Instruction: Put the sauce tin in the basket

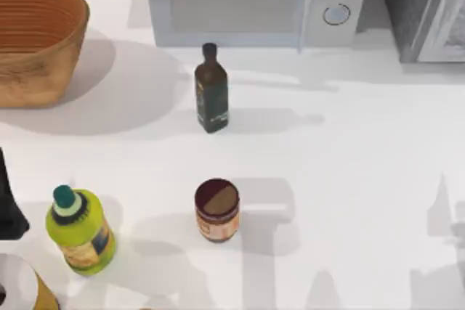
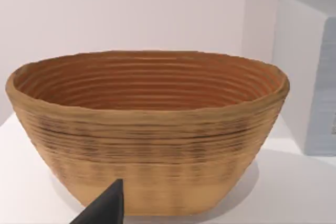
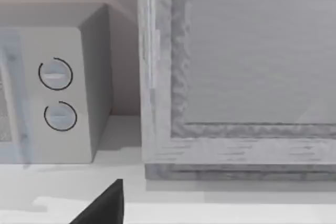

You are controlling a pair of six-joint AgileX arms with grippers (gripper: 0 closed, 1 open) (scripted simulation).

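I see a white table (image 1: 349, 179) with long soft shadows, backed by a pale wall. The sauce tin (image 1: 217, 210) stands upright near the front middle, free of any grip. The basket (image 1: 36, 41) sits at the far left corner, well apart from it. A dark green bottle (image 1: 211, 90) stands between them toward the back, before a white microwave (image 1: 254, 1); a grey cabinet (image 1: 425, 9) fills the far right. A yellow-green bottle (image 1: 78, 230) stands at front left. My left claw (image 2: 105, 208) faces the basket, my right claw (image 3: 105, 205) the cabinet; I cannot tell how open either is
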